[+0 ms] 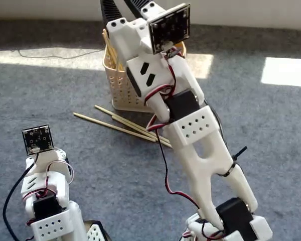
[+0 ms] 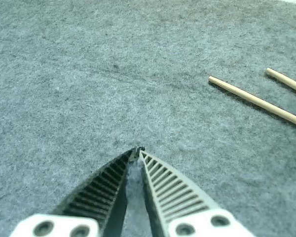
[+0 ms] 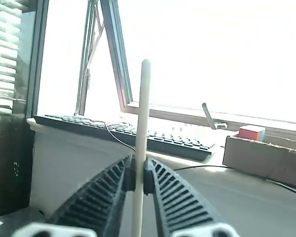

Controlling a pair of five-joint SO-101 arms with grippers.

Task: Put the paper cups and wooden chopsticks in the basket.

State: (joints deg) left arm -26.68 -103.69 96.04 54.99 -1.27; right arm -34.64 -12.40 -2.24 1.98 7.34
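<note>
A wooden chopstick (image 3: 144, 108) stands upright between the fingers of my right gripper (image 3: 138, 173), which is shut on it. In the high view the right arm (image 1: 190, 125) stretches over the cream plastic basket (image 1: 121, 85), where other chopsticks (image 1: 109, 47) lean against the far left wall. Several loose chopsticks (image 1: 123, 125) lie fanned on the grey carpet just in front of the basket. My left gripper (image 2: 138, 151) is shut with nothing in it, low over bare carpet. Two chopstick ends (image 2: 254, 100) lie a little way beyond it.
Grey carpet (image 1: 271, 130) covers the whole floor, with bright sun patches to the left and right of the basket. The left arm (image 1: 42, 201) sits at the near left corner. A thin cable (image 1: 50, 54) runs along the carpet at the far left.
</note>
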